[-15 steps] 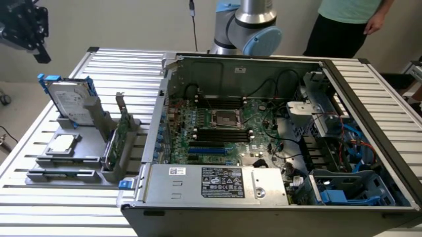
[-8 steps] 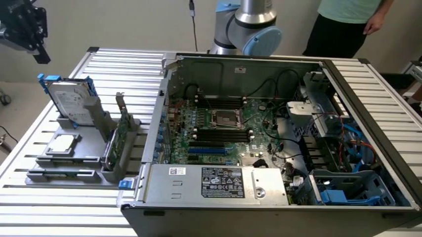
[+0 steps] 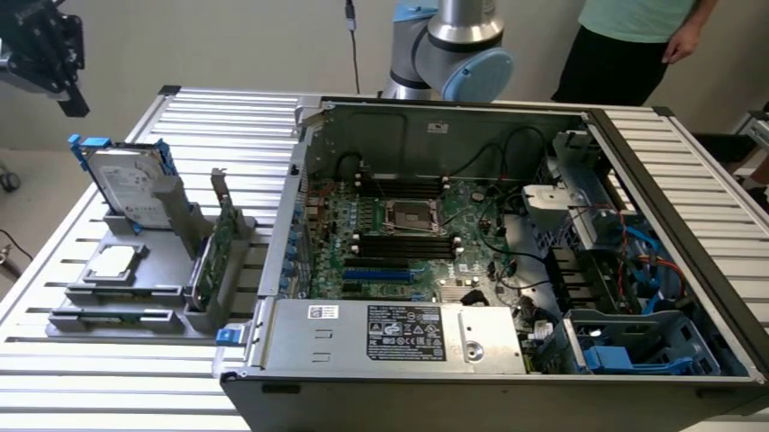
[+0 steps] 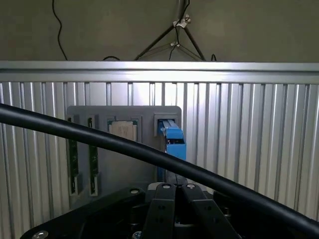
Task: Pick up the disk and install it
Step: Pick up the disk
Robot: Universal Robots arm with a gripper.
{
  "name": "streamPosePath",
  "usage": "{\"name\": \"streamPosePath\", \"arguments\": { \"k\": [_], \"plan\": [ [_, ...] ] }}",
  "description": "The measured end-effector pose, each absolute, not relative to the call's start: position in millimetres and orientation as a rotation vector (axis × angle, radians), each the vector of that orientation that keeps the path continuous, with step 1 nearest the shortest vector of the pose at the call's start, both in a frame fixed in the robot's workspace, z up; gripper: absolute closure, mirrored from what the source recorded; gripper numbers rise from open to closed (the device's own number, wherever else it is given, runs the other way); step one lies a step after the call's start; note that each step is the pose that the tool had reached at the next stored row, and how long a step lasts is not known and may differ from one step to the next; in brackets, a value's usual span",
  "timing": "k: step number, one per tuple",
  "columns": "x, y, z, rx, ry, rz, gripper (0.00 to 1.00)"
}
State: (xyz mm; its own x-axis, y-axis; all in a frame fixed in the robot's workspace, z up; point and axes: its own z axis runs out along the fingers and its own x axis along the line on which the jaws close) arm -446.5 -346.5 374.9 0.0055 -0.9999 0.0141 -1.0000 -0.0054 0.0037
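Observation:
The disk [image 3: 130, 184] stands on edge in the grey holder [image 3: 121, 297] at the exterior view's left, its white label showing inside the blue carrier. In the wrist view the disk [image 4: 172, 142] is edge-on, only the blue carrier visible, straight ahead of my fingertips. My gripper [image 3: 75, 106] hangs well above and behind the disk, apart from it. Its two black fingers [image 4: 160, 209] are pressed together with nothing between them, so my gripper [image 4: 175, 188] is shut and holds nothing.
The open computer case [image 3: 481, 243] fills the table's middle and right, with a blue drive bay [image 3: 637, 346] at its front right corner. A square chip [image 3: 114, 263] and a green card [image 3: 214, 256] share the holder. A person [image 3: 637, 36] stands behind. A black cable [image 4: 99, 137] crosses the wrist view.

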Motion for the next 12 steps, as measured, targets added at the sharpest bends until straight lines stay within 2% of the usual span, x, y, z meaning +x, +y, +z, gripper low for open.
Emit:
{"name": "streamPosePath", "arguments": {
  "k": [6, 7, 8, 9, 10, 11, 12],
  "plan": [
    [-446.4, -346.5, 373.6, 2.223, -2.198, 0.004, 0.88],
    [-446.4, -346.5, 373.1, 2.224, -2.198, 0.004, 0.82],
    [-446.4, -346.5, 372.4, 2.224, -2.199, 0.004, 0.82],
    [-446.4, -346.5, 371.7, 2.224, -2.199, 0.004, 0.76],
    [-446.4, -346.5, 370.9, 2.224, -2.199, 0.003, 0.76],
    [-446.4, -346.5, 369.4, 2.224, -2.199, 0.004, 0.69],
    [-446.4, -346.5, 367.8, 2.224, -2.199, 0.003, 0.69]
  ]
}}
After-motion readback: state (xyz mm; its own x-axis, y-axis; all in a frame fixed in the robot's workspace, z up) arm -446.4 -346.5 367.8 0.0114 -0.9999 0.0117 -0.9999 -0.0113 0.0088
